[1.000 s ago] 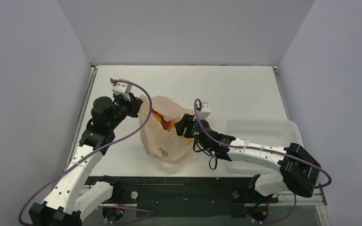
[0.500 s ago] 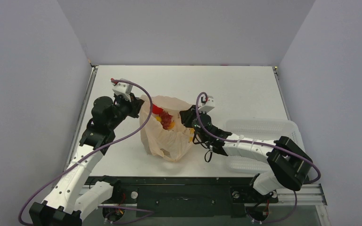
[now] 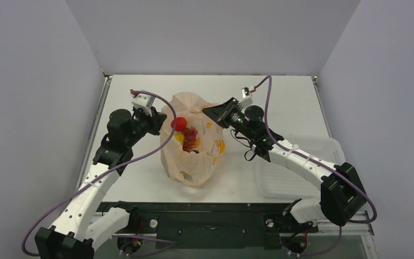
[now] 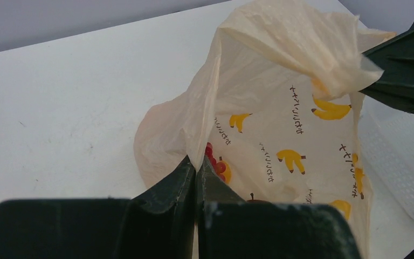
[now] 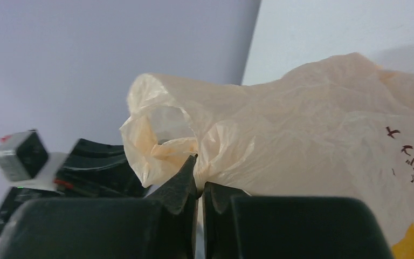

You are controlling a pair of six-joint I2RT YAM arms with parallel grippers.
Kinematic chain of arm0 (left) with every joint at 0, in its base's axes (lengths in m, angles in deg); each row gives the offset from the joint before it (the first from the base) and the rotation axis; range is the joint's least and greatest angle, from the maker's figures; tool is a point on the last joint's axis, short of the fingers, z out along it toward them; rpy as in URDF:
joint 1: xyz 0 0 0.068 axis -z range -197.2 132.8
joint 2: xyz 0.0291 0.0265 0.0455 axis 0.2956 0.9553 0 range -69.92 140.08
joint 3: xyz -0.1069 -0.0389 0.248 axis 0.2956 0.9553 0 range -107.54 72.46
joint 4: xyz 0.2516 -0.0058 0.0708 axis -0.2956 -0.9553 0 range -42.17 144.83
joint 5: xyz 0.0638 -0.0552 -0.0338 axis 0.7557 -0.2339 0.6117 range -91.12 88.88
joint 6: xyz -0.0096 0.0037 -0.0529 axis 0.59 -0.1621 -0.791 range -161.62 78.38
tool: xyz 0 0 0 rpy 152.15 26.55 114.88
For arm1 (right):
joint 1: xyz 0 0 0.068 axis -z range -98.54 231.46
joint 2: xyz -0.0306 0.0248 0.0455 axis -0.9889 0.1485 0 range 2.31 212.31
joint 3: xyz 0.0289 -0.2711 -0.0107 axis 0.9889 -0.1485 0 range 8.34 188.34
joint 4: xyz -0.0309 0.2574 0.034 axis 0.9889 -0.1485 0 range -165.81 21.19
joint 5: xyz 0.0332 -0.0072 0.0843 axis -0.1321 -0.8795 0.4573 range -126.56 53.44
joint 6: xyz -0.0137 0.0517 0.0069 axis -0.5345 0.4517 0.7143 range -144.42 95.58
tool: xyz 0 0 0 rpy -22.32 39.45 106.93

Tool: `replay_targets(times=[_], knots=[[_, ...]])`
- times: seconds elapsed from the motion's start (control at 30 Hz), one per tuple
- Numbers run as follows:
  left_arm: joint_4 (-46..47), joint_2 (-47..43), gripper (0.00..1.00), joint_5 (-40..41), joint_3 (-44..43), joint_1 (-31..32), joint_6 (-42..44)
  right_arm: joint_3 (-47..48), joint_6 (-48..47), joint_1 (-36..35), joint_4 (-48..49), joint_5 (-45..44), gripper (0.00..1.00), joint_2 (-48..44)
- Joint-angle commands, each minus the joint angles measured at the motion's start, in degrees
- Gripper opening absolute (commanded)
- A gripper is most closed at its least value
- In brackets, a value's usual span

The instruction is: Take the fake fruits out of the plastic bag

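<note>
The plastic bag (image 3: 194,156), pale peach with banana prints, stands mid-table, its mouth stretched between both grippers. My left gripper (image 3: 160,122) is shut on the bag's left rim; the film is pinched between its fingertips (image 4: 197,164). My right gripper (image 3: 205,109) is shut on the bag's far right rim, a bunched fold between its tips (image 5: 198,174). Inside the mouth lie fake fruits: a red ball (image 3: 179,123), a string of red berries (image 3: 191,138) and a yellow piece (image 3: 179,138). In the left wrist view the berries (image 4: 216,163) and a dark fruit's stem (image 4: 252,198) show inside the plastic bag (image 4: 280,108).
A white perforated tray (image 3: 302,172) lies on the table right of the bag, under the right arm; its edge (image 4: 404,156) shows in the left wrist view. Grey walls close in the table on three sides. The left gripper's body (image 5: 86,162) shows behind the bag (image 5: 312,135) in the right wrist view.
My right gripper shut on the bag's rim and rose toward the back, pulling the mouth wider. The red ball and berries now show more. The left gripper kept its hold.
</note>
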Motion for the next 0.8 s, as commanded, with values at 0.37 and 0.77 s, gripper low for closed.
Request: replay_targets(times=[0.37, 0.77], knots=[[4.4, 0.8, 0.0, -15.1, -1.2, 0.5, 2.2, -0.3, 34.0, 9.5, 21.3, 6.6, 0.0, 6.8], [8.1, 1.8, 0.0, -25.3, -0.8, 0.7, 0.6, 12.8, 18.8, 13.0, 2.0, 5.7, 0.0, 26.9]])
